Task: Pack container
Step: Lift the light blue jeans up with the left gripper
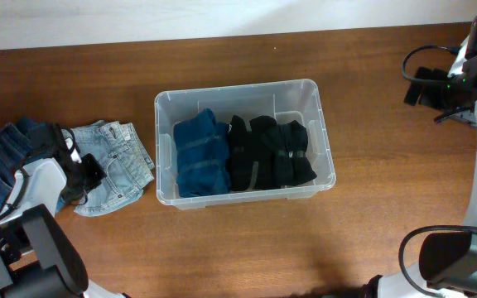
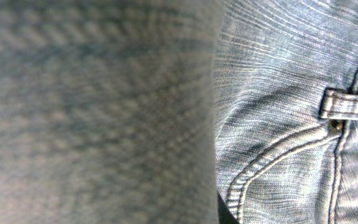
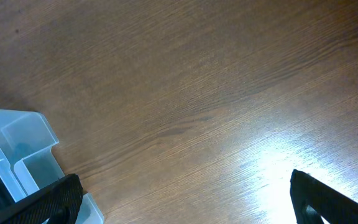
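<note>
The clear plastic container stands mid-table and holds folded blue jeans and black garments. Its corner shows in the right wrist view. My left gripper is down on light blue jeans left of the container. In the left wrist view the denim fills the frame, with blurred cloth bunched close over the left half and one black fingertip near the middle, so the jaws look shut on the cloth. My right gripper is open and empty over bare table, right of the container.
Dark blue jeans lie at the far left, beside the light pair. The wooden table is bare in front of and to the right of the container. The table's back edge runs along the top of the overhead view.
</note>
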`<state>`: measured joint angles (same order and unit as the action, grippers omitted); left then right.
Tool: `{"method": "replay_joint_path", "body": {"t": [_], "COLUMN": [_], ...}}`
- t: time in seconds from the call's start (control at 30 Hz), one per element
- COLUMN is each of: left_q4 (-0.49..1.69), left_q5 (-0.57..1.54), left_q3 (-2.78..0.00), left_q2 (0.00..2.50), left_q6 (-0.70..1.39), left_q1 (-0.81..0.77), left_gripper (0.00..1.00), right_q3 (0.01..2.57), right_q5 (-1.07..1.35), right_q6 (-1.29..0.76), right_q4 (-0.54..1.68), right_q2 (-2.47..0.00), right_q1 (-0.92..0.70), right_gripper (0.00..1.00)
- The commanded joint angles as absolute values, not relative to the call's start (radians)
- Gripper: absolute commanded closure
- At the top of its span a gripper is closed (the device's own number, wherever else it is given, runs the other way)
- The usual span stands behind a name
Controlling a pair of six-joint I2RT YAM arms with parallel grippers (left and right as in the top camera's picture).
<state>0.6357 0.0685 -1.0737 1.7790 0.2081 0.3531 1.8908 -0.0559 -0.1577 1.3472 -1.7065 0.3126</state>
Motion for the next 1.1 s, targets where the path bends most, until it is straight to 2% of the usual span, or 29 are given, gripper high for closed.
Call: {"method": "replay_joint_path", "body": {"t": [0.0, 0.2, 0.6, 0.87, 1.07], "left_q4": [0.634, 0.638, 0.713, 0.723, 0.810], "left_q5": [0.185, 0.327, 0.418, 0.636, 0.663], "left_q3": [-1.093, -1.169, -1.353, -1.501, -1.692], "left_q2": [1.790, 1.710, 1.552, 1.548, 1.548], "left_q6": [0.203, 0.204, 0.204, 0.253, 0.253], "left_q1": [0.352, 0.352, 0.321, 0.249, 0.146], "left_gripper": [0.99, 1.00, 1.00, 0.99, 0.99], "right_q3": [1.899, 1.899, 1.899, 1.899, 1.899], "right_q5": [-0.064, -0.064, -0.064, -0.064, -0.064], "right_q6": [-0.165, -0.165, -0.165, -0.165, -0.165], "right_q4": [1.347, 1.347, 1.347, 1.347, 1.347], "right_q2": [-1.707, -1.706, -1.707, -1.707, -1.706], "right_q1": [0.315, 0.315, 0.315, 0.315, 0.315], "right_gripper": [0.01, 0.01, 0.01, 0.01, 0.01]}}
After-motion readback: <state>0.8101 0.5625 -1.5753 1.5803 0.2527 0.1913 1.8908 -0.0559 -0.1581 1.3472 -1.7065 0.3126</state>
